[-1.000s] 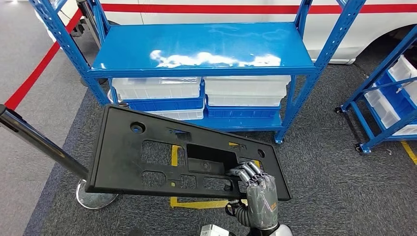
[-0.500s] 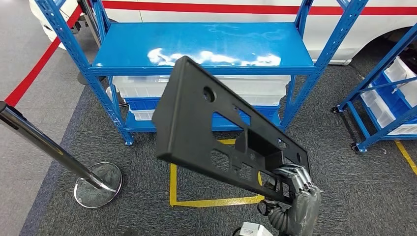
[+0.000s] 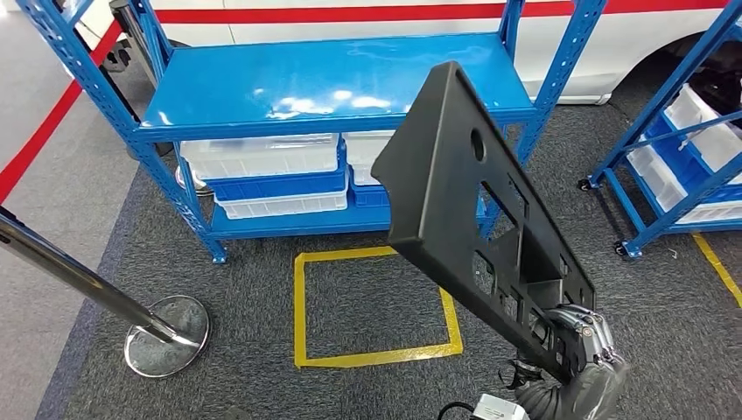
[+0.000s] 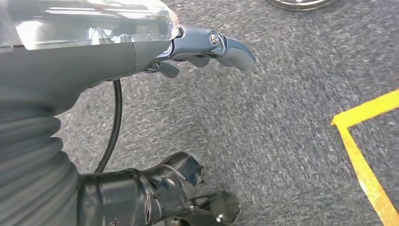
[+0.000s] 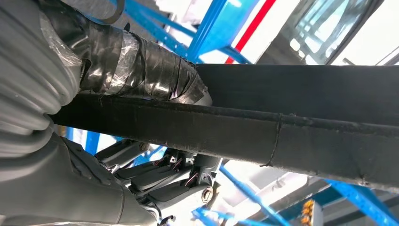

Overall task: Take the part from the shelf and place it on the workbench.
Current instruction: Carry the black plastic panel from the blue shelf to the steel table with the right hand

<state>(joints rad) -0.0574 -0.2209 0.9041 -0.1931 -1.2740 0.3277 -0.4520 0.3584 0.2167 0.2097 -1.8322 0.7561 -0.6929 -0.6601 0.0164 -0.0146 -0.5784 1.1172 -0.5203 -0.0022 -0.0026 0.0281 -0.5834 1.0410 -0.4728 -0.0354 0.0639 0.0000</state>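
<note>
Your right hand [image 3: 588, 346] grips black plastic panel [image 3: 464, 201] at its lower near end; panel tilts steeply up and away from hand, far end in front of blue shelf [image 3: 324, 83]. Your left hand [image 4: 155, 61] hangs over grey carpet [image 4: 282, 117], fingers apart, holding nothing.

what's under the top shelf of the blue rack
Under the blue top shelf, clear and blue bins sit stacked on the lower level. The black part, gripped by the right hand, covers the bins on the right side.
</note>
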